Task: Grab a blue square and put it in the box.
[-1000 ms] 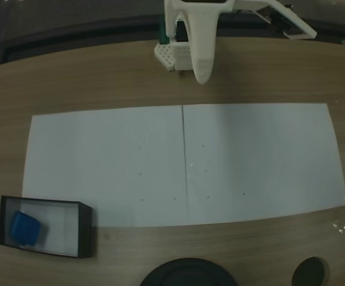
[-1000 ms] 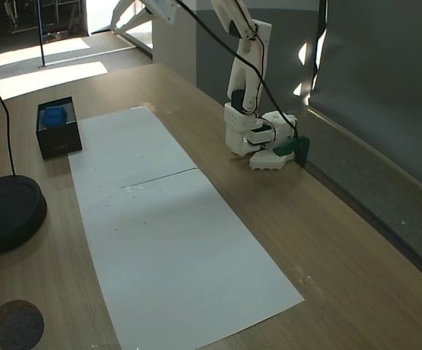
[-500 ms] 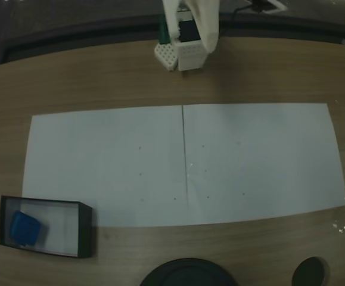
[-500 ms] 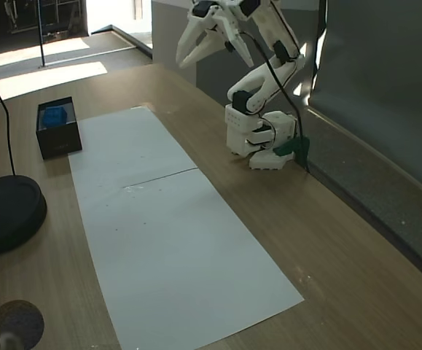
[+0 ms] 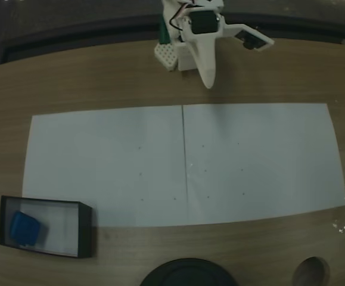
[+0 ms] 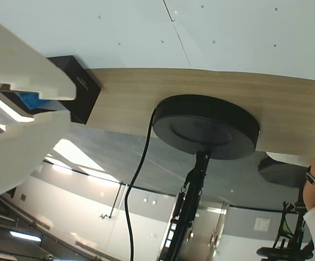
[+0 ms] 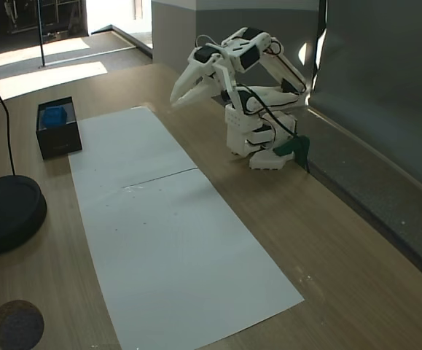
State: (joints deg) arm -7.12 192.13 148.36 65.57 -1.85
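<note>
A long wooden table [image 7: 327,240] with a fine brown grain carries me, with a dark padded wall behind and a sunlit floor beyond it. Two sheets of matte white paper [image 5: 184,164] lie edge to edge down the table's middle, a thin seam between them. Past the paper sits a heavy round black base [image 7: 6,211], smooth and domed, with a cable running off it. My arm [image 7: 258,109], glossy white plastic, is folded low over its own base at the table's far edge, well apart from everything else. The box [image 5: 44,225] is near the paper's corner: thin black walls, pale bottom, shallow and rectangular. The cube [image 5: 26,228] already rests inside it, bright blue with rounded edges, close to the left wall in the darker fixed view. So I judge the job done, and what remains is to settle calmly, keeping my cable clear of the paper. My gripper [image 7: 181,95] holds nothing, and its fingers lie closed together.
</note>
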